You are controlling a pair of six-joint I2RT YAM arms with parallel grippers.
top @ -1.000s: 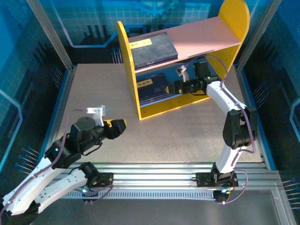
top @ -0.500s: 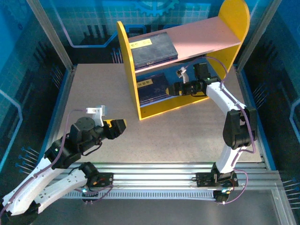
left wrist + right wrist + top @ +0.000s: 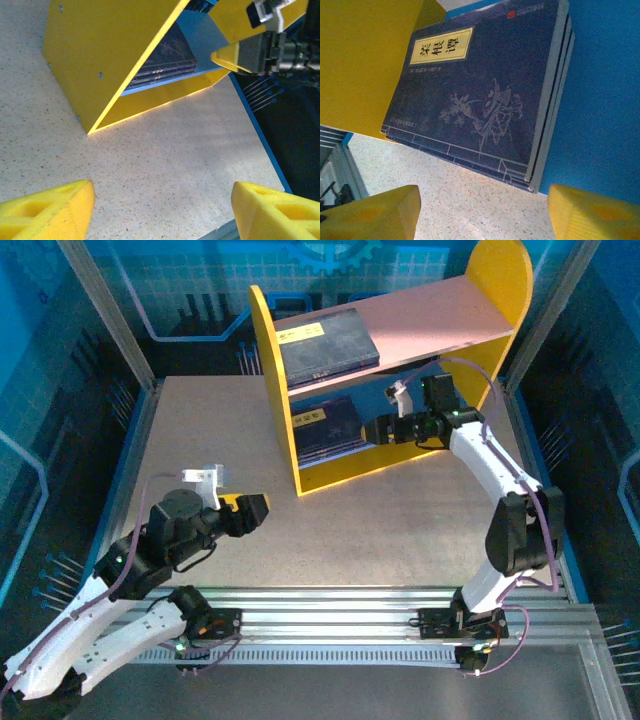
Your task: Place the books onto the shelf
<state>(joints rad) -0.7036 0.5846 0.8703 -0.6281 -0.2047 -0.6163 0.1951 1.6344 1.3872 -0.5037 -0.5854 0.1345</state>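
From above, the small two-tier shelf [image 3: 272,380] with yellow rounded side panels, a pink upper board and a blue lower board stands at the far side of the speckled grey counter [image 3: 400,520]. The thin dark navy-blue upper books [image 3: 325,343] lie flat on the pink board and the lower books [image 3: 325,427] on the blue one. Every book in view is shelved, so the task looks finished or nearly so. The right gripper [image 3: 378,430] sits at the lower tier's mouth, and the left gripper [image 3: 252,512] hovers well apart over the counter. In the left wrist view, the left gripper [image 3: 160,210] has its yellow fingers spread, with nothing between them. In the right wrist view, the right gripper [image 3: 482,212] is likewise apart and empty, just before the lower books [image 3: 485,95]. They are slightly staggered, and the top cover bears a yellow label [image 3: 441,47].
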